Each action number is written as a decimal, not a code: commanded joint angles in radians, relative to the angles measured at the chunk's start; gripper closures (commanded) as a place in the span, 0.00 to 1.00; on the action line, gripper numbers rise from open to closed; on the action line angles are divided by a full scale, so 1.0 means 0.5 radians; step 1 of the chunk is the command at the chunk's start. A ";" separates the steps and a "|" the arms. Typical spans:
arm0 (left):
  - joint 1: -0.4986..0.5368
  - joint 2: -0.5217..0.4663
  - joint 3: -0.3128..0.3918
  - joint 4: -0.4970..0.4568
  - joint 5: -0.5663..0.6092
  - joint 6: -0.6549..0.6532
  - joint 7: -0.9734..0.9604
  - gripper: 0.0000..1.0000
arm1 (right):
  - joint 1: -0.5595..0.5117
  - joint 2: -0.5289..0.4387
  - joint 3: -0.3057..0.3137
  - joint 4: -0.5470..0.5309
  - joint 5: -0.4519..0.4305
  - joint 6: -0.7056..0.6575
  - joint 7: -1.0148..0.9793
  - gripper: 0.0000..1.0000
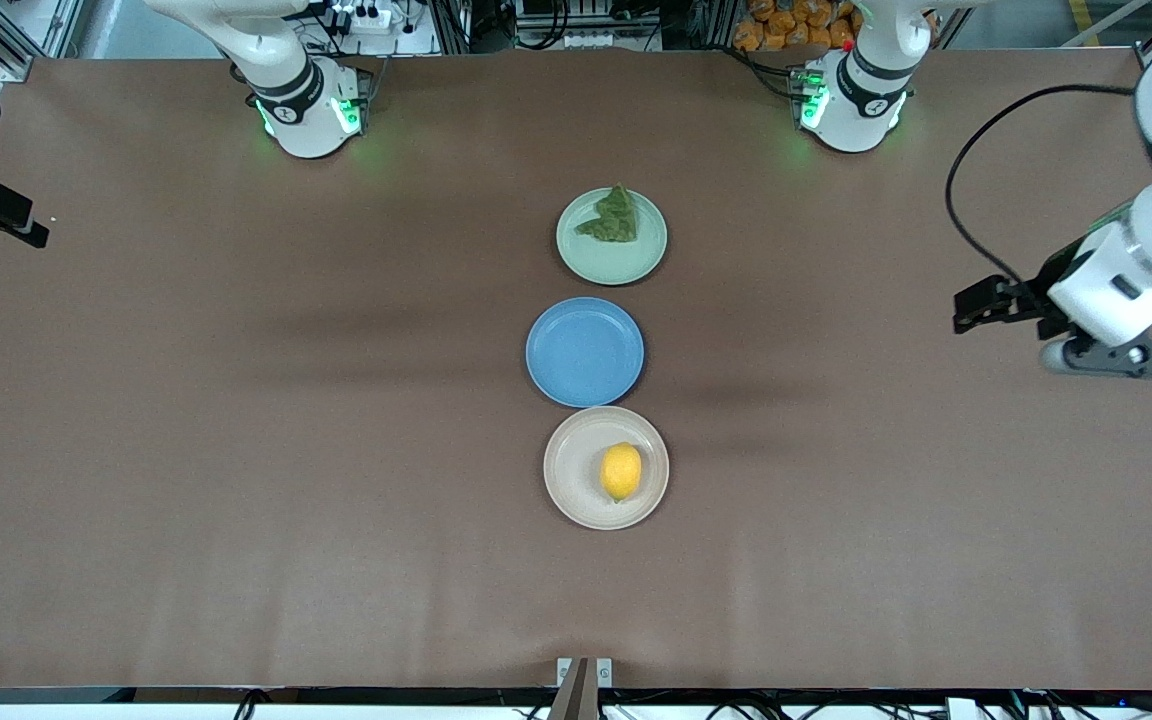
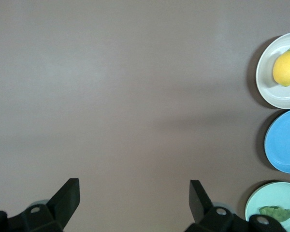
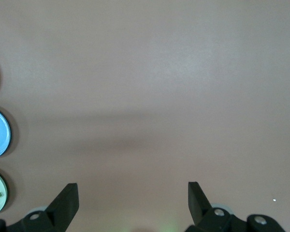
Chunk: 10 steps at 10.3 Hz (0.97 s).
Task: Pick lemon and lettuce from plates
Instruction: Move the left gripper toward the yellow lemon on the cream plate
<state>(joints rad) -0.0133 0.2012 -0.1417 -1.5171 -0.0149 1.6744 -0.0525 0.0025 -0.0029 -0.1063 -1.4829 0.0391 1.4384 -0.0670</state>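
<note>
Lemon (image 1: 621, 471) and lettuce (image 1: 613, 217) lie on plates, well apart from both spread hands (image 2: 134, 195) (image 3: 133, 198).

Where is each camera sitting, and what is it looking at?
Front view: high across the table, facing both arm bases; shows the left claw at the table's end.
Left wrist view: on the left arm, looking down past its open fingers at bare table.
Right wrist view: on the right arm, looking down past its open fingers.
Shared: all three show the blue plate and mint plate; front and left wrist show the lemon.
</note>
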 commanded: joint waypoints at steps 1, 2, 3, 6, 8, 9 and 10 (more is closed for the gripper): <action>-0.038 0.119 -0.002 0.021 0.033 0.072 0.010 0.00 | -0.020 -0.025 0.019 0.005 0.011 -0.024 0.005 0.00; -0.056 0.174 -0.005 0.021 0.021 0.139 0.007 0.00 | -0.020 -0.025 0.019 0.005 0.014 -0.024 0.005 0.00; -0.144 0.229 -0.002 0.021 0.024 0.237 0.007 0.00 | -0.023 -0.025 0.019 0.005 0.011 -0.024 0.005 0.00; -0.246 0.404 -0.002 0.028 0.015 0.403 0.007 0.00 | -0.020 -0.025 0.022 0.005 0.011 -0.024 0.002 0.00; -0.332 0.502 -0.011 0.034 0.011 0.568 0.007 0.00 | -0.020 -0.025 0.025 0.002 0.014 -0.030 0.005 0.00; -0.402 0.554 -0.011 0.034 0.011 0.681 0.004 0.00 | -0.011 -0.025 0.029 -0.004 0.014 -0.030 0.005 0.00; -0.430 0.591 -0.014 0.034 0.008 0.795 -0.015 0.00 | -0.002 -0.025 0.032 -0.010 0.014 -0.030 0.008 0.00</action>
<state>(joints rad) -0.1979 0.4654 -0.1514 -1.5195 -0.0150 2.0165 -0.0526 0.0031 -0.0033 -0.0996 -1.4823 0.0391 1.4339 -0.0670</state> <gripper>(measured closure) 0.000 0.000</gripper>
